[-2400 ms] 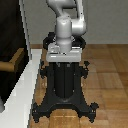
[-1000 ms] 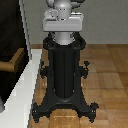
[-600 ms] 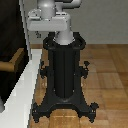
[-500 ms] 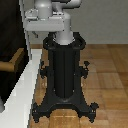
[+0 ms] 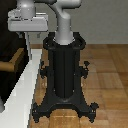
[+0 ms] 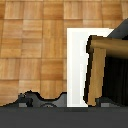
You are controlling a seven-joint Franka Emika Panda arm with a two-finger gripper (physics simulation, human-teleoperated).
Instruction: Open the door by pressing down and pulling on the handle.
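The door [image 5: 7,47] is a dark panel at the exterior view's left, hung in a white frame [image 5: 24,92]. Its tan wooden handle [image 5: 13,62] sticks out low on the panel. My grey-white gripper [image 5: 25,42] hangs above the handle and slightly to its right, apart from it, fingers spread and empty. In the wrist view the handle [image 6: 97,70] is a brown bar with its hub at one end, lying across the white frame [image 6: 77,65] and the dark door [image 6: 118,75]. My fingertips show at the bottom edge there.
The black robot pedestal [image 5: 64,70] with splayed feet stands on the wooden parquet floor [image 5: 107,75], right beside the white frame. A pale grey wall runs behind.
The arm has swung from above the pedestal toward the exterior view's left and slightly up, bringing the gripper over the door frame near the handle. The door has not moved.
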